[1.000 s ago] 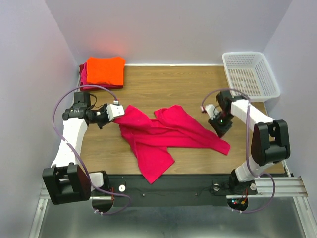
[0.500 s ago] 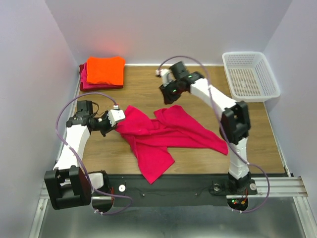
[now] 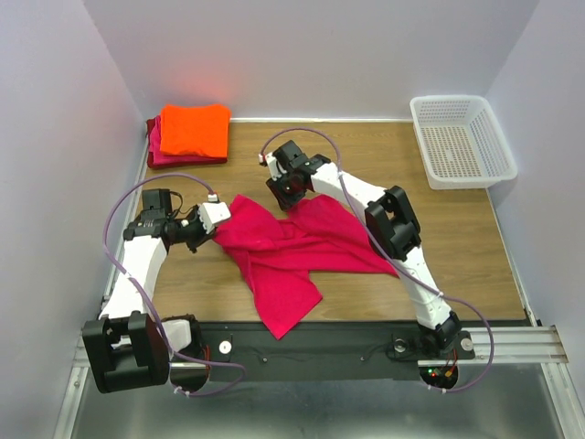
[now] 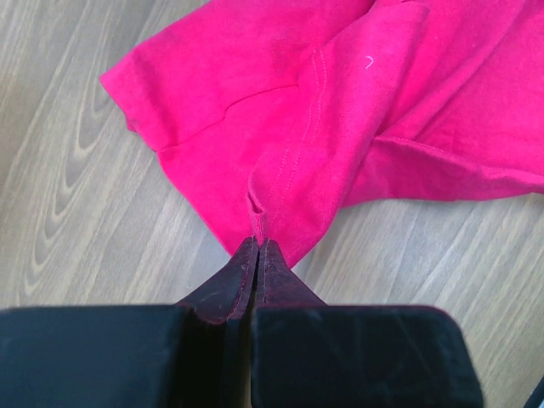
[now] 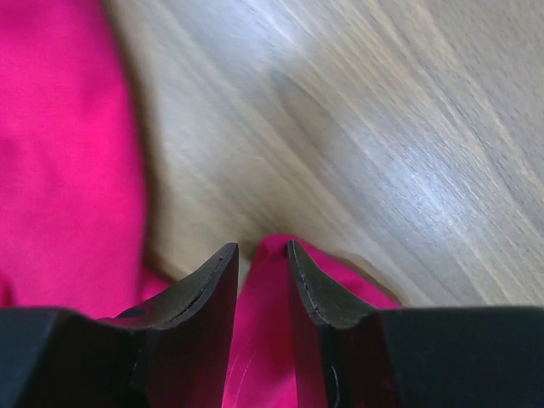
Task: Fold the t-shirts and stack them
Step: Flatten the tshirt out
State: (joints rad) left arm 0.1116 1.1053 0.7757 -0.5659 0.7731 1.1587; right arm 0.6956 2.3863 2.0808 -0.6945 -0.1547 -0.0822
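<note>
Risk: left fingers [image 4: 252,255] clenched on pink shirt [image 3: 292,247] hem, thin pinch, may slip; right fingers [image 3: 291,189] parted, empty, could miss the corner.

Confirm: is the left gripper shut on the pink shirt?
Yes, in the left wrist view the left gripper is closed, with the hem of the pink shirt pinched at its tips.

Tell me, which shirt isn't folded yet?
The magenta-pink t-shirt, lying crumpled in the middle; the orange t-shirt and the darker red t-shirt under it sit folded in the far-left corner.
</note>
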